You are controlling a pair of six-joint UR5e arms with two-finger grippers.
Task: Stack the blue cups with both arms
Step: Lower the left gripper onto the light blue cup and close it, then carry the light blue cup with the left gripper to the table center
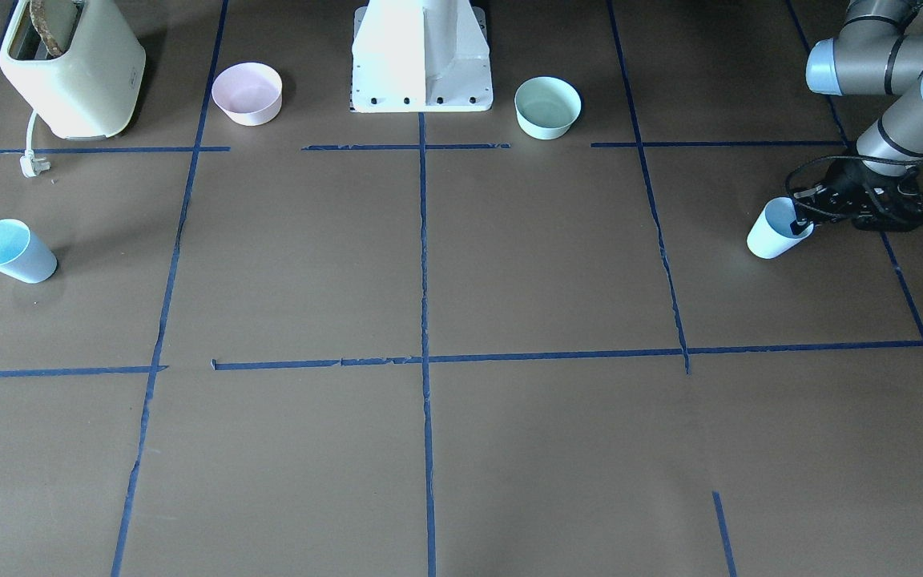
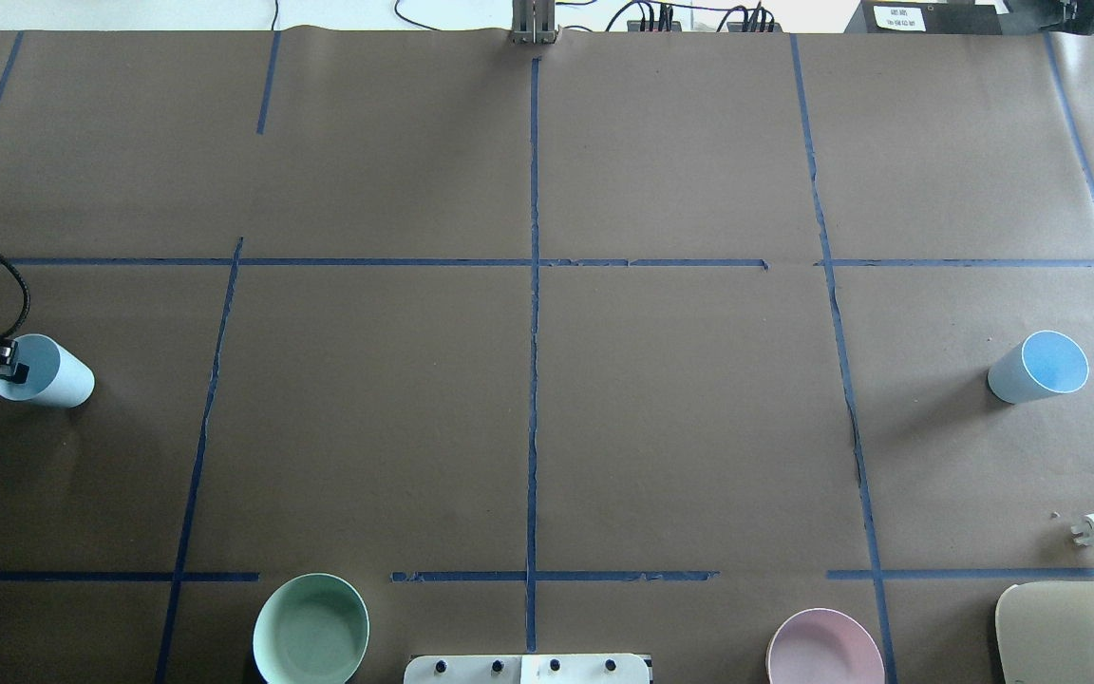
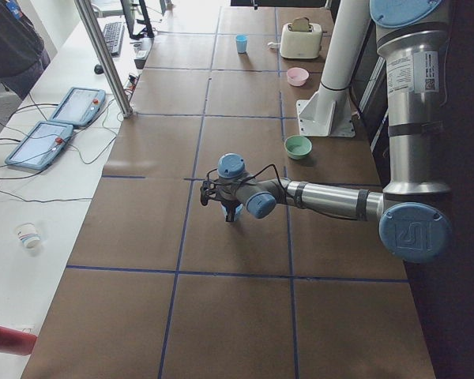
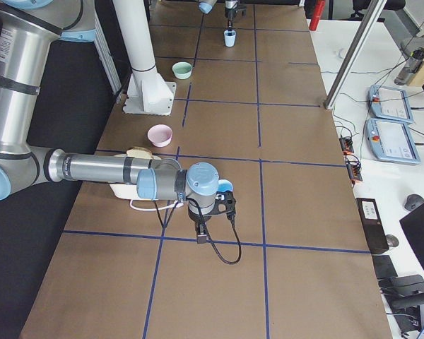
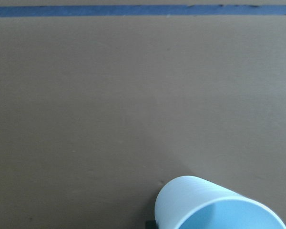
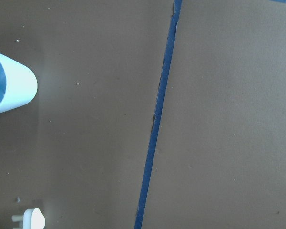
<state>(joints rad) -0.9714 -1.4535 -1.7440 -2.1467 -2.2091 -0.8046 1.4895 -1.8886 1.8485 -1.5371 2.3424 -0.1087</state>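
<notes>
One pale blue cup (image 1: 767, 239) stands at the robot's far left side; it also shows in the overhead view (image 2: 58, 382) and the left wrist view (image 5: 214, 207). My left gripper (image 1: 798, 227) straddles its rim, one finger inside and one against the outer wall, shut on it. The other blue cup (image 1: 13, 252) stands alone on the robot's right (image 2: 1041, 366) and shows at the left edge of the right wrist view (image 6: 9, 83). My right gripper (image 4: 199, 224) hovers close to it, seen only from the side. I cannot tell if it is open.
A cream toaster (image 1: 69, 72) with its loose plug (image 1: 33, 164) stands near the right-side cup. A pink bowl (image 1: 247, 92) and a mint-green bowl (image 1: 547, 106) flank the white pedestal (image 1: 421, 56). Blue tape lines cross the brown table.
</notes>
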